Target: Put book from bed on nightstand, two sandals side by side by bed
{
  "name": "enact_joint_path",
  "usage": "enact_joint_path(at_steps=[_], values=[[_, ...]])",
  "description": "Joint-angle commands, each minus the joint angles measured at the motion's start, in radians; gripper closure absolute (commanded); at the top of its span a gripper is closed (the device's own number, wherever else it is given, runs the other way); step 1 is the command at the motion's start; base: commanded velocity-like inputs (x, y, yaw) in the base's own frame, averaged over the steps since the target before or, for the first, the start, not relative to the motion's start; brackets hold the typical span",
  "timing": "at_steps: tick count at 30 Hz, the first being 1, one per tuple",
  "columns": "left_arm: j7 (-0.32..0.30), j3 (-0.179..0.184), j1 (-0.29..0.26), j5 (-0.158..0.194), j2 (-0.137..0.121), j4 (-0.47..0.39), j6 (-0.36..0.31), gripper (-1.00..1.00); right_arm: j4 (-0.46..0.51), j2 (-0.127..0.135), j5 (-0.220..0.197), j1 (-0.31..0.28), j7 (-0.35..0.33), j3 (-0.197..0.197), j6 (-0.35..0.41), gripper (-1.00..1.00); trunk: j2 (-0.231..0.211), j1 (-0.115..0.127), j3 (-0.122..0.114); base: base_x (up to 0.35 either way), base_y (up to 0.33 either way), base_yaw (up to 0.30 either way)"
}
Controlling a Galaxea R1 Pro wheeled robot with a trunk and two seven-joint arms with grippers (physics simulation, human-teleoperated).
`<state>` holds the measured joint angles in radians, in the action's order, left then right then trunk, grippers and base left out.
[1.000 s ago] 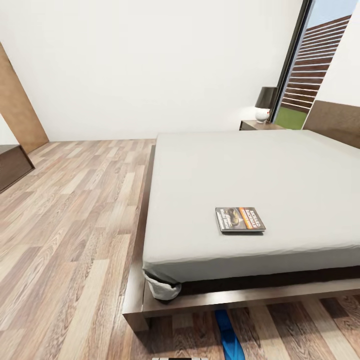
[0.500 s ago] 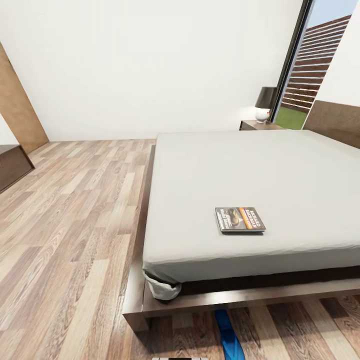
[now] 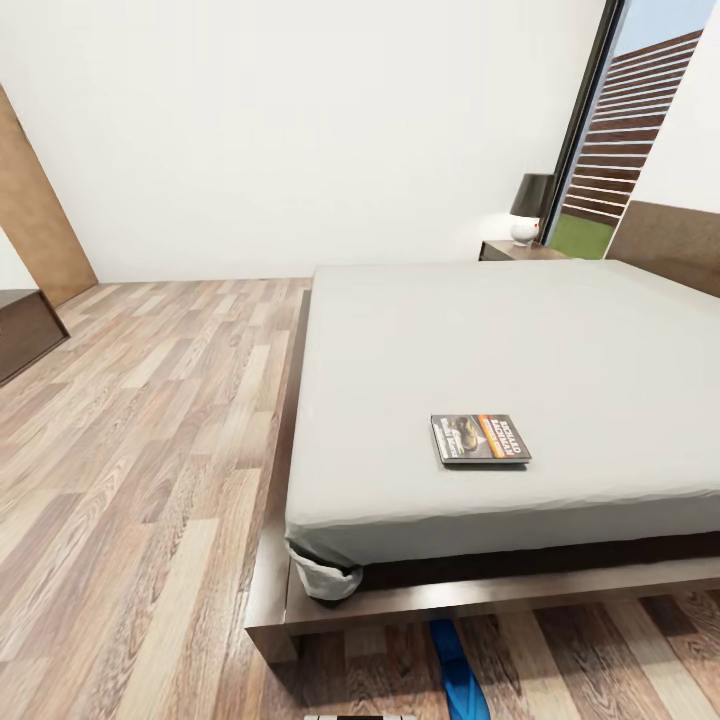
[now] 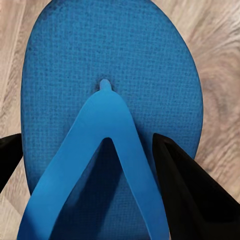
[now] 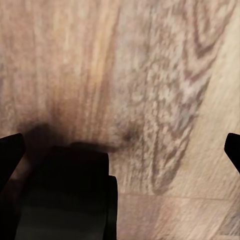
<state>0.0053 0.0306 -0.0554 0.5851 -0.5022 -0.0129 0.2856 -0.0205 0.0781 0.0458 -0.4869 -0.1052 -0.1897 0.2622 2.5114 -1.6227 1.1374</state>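
Nothing has moved since the earlier frames. One book (image 3: pixel 480 439) lies on the bed (image 3: pixel 420 330), lower centre. One blue sandal (image 4: pixel 110 125) sits between the left gripper's (image 4: pixel 87 165) wide-spread fingers; grip unclear. Right gripper (image 5: pixel 122 150) gapes wide over bare floor (image 5: pixel 150 75).

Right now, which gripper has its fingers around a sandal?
The left gripper: its fingers straddle the blue sandal. The right gripper faces bare wood floor.

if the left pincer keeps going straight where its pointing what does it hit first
Most likely the blue sandal: its strap and sole lie directly ahead between the left pincer fingers, with wood floor around it. Depth is unclear.
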Motion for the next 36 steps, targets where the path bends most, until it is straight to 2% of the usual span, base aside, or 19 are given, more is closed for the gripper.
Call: enact_joint_path(at_steps=[1,6,13,18,24,36], values=[[0.000,0.003,0.000,0.001,0.000,0.001,0.003,1.00,-0.001,0.000,0.005,-0.001,-0.005,-0.005,0.002,-1.00,0.000,0.000,0.001,0.000,0.000,0.000],[-0.001,0.004,0.000,0.001,0.000,0.001,0.003,1.00,-0.001,0.000,0.005,-0.001,-0.005,-0.005,0.002,-1.00,0.000,0.000,0.001,0.000,0.000,0.000],[-0.002,0.005,0.000,-0.001,0.002,0.001,0.003,1.00,-0.001,0.000,0.005,-0.001,-0.005,-0.005,0.002,-1.00,-0.001,0.003,-0.026,0.000,0.000,0.000],[-0.002,0.005,0.000,-0.001,0.002,0.001,0.003,1.00,-0.001,0.000,0.005,-0.001,-0.005,-0.005,0.002,-1.00,-0.001,0.003,-0.026,0.000,0.000,0.000],[-0.004,0.005,0.000,-0.002,0.002,0.001,0.002,1.00,-0.001,0.000,0.005,-0.001,-0.005,-0.005,0.002,-1.00,-0.003,0.006,-0.050,0.000,0.000,0.000],[-0.001,0.007,0.000,-0.002,0.002,0.000,0.006,1.00,-0.001,0.000,0.005,-0.001,-0.004,-0.005,0.001,-1.00,-0.003,0.006,-0.050,0.000,0.000,0.000]])
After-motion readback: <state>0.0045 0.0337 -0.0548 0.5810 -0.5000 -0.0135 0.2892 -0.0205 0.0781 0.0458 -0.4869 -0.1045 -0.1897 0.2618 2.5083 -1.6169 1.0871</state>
